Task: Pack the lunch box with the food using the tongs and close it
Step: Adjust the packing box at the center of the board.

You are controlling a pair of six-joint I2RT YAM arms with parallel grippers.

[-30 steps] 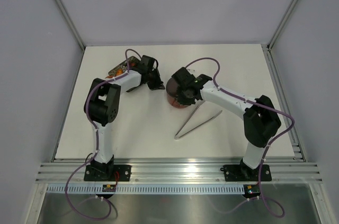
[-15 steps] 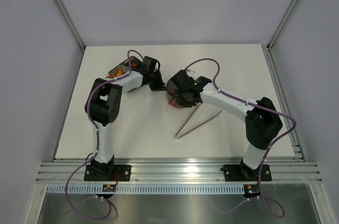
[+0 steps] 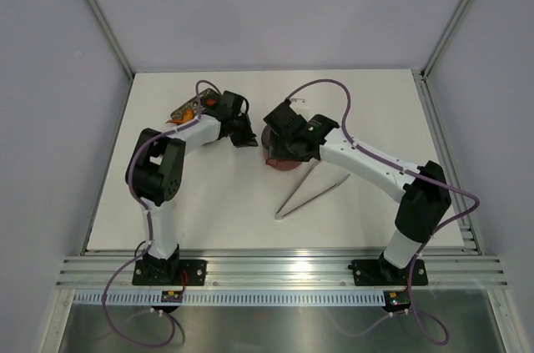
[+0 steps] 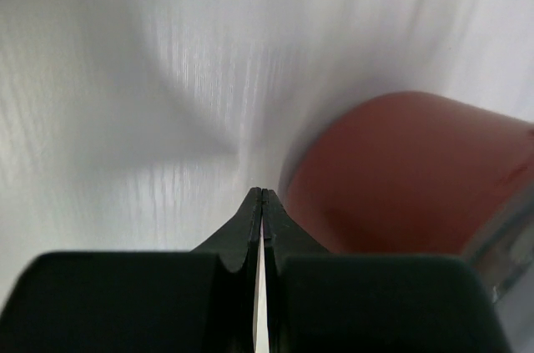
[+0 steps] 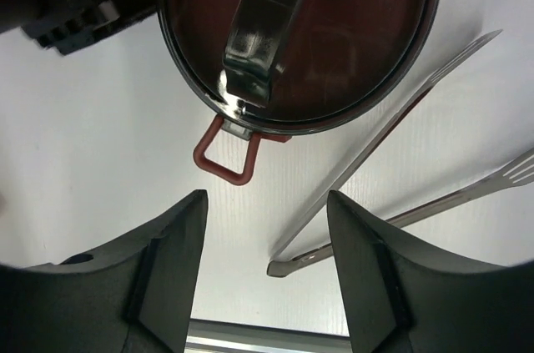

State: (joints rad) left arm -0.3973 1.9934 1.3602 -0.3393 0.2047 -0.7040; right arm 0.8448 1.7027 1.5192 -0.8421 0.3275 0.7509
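while the tongs (image 3: 313, 190) lie flat on the table (image 3: 209, 211) nearest the bases, touched by neither arm, the work sits just beyond them at the lunch box (image 3: 279, 163): its lid (image 5: 359, 52) is on, and opening looks to be the step in hand. the right gripper (image 5: 265, 196) hovers over the near rim with its jaws wide apart and nothing between them; a red clip (image 5: 225, 153) hangs loose from the rim just ahead of it. to finish well once the food is in, i would check that the lid sits level all round, then press down squarely by the black handle (image 5: 259, 27), not at one edge, so the box does not tip or slide. the left gripper (image 4: 262, 196), pinched shut on nothing, rests just beside the box's left side and could brace it. farthest off, orange food (image 3: 191, 108) shows on the tray (image 3: 178, 111); how much, i cannot tell.
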